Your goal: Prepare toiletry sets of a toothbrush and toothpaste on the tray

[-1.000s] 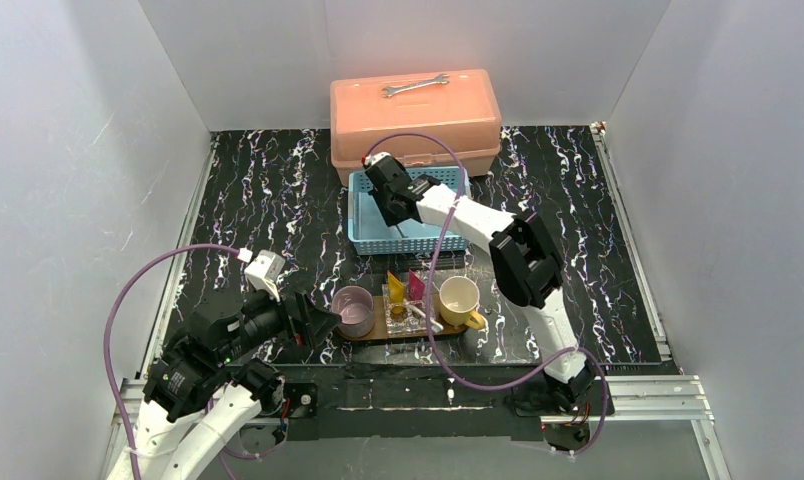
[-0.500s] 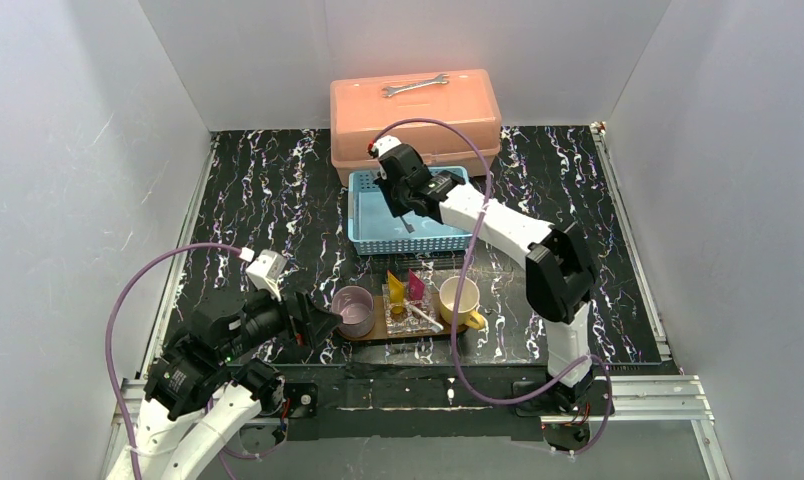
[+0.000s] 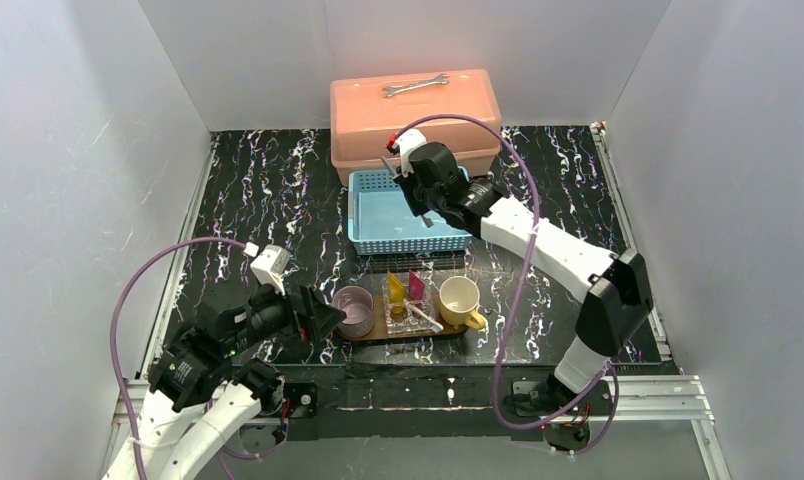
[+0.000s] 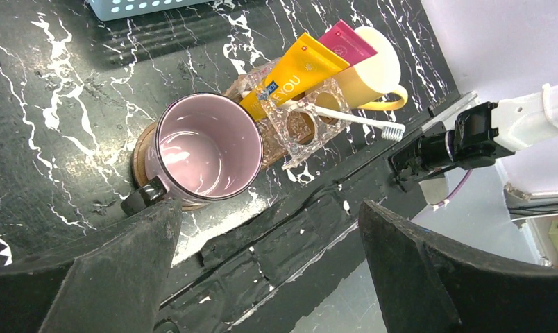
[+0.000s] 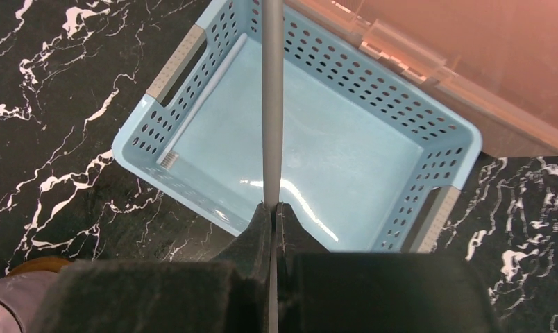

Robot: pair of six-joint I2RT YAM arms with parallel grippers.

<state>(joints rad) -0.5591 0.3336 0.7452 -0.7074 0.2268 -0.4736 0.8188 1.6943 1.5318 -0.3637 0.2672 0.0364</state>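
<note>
We saw our right claw (image 5: 273, 208) clamped on a toothbrush (image 5: 272, 104), the basket (image 5: 186, 61) under it, and our left claw (image 4: 268, 208) wide apart.

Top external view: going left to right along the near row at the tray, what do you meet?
Left claw → lilac mug → yellow toothpaste tube → magenta toothpaste tube → yellow mug.
</note>
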